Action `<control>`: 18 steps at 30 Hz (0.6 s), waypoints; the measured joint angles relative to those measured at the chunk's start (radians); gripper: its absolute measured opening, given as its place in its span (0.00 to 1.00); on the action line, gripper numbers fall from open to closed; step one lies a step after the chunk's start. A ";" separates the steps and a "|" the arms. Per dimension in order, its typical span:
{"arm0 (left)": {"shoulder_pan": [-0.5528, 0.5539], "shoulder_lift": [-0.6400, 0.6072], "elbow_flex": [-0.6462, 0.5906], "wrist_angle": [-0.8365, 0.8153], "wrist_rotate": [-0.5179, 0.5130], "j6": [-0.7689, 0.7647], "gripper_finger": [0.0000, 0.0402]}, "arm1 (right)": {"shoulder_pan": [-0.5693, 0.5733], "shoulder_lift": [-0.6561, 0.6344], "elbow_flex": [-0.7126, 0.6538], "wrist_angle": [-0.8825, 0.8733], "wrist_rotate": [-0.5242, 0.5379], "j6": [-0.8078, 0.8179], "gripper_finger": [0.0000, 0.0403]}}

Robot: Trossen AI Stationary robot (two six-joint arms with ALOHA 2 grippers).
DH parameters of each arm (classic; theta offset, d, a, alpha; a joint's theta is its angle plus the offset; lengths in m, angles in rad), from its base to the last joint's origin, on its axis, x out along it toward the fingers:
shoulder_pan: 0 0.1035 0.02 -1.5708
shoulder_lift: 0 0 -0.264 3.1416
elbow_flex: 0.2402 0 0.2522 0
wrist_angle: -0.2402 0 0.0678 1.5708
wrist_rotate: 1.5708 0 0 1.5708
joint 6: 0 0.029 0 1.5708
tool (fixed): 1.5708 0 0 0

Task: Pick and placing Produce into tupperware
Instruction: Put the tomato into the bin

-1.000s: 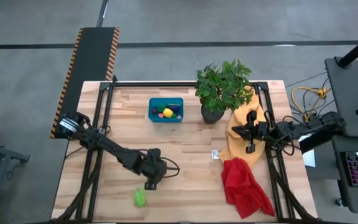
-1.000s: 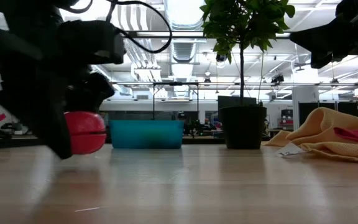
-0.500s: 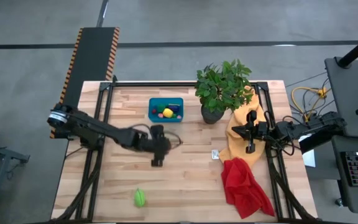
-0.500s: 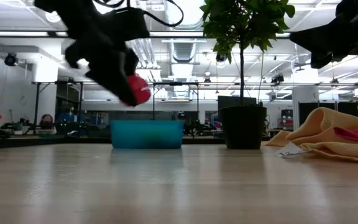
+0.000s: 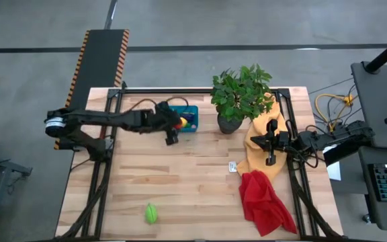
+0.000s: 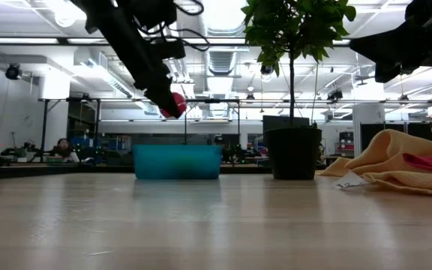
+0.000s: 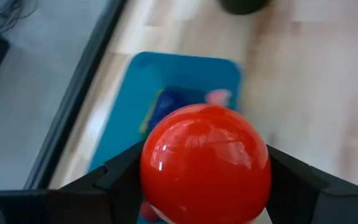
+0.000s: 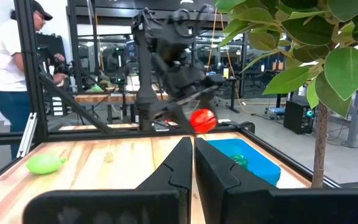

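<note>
table [image 5: 200, 195]: pale wood planks in a black frame, grey floor around it. left gripper [image 5: 173, 128]: clamped on a red ball [image 7: 205, 163], raised above the near edge of the teal box [image 5: 188, 111], which sat toward the back of the table with small pieces inside. right gripper [image 5: 270, 158]: fingers together, over a yellow cloth [image 5: 257, 138]. green piece [image 5: 152, 214]: lay alone near the front edge. potted plant [image 5: 239, 94]: just beside the box. red cloth [image 5: 264, 202]: front right. room: workshop benches, a person [image 8: 18, 74] standing behind.

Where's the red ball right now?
The red ball is clamped in the left gripper, in the air at the teal tupperware, left of the potted plant in the high view.
</note>
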State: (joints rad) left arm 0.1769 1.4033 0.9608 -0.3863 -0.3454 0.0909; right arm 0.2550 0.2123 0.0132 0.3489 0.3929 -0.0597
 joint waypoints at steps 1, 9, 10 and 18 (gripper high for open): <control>0.023 0.000 -0.001 0.001 0.000 0.003 0.60 | 0.000 0.000 0.000 0.000 0.000 0.000 0.02; 0.148 0.067 -0.006 -0.022 0.011 0.004 0.60 | 0.000 0.000 0.000 0.000 0.000 0.000 0.02; 0.154 0.079 -0.006 -0.025 0.011 0.004 0.60 | 0.000 0.000 0.000 0.000 0.000 0.000 0.02; 0.170 0.152 -0.007 -0.054 0.011 0.029 0.62 | 0.000 0.000 0.000 0.000 0.000 0.000 0.02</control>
State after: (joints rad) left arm 0.3468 1.5556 0.9543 -0.4404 -0.3347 0.1203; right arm 0.2550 0.2123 0.0132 0.3485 0.3927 -0.0601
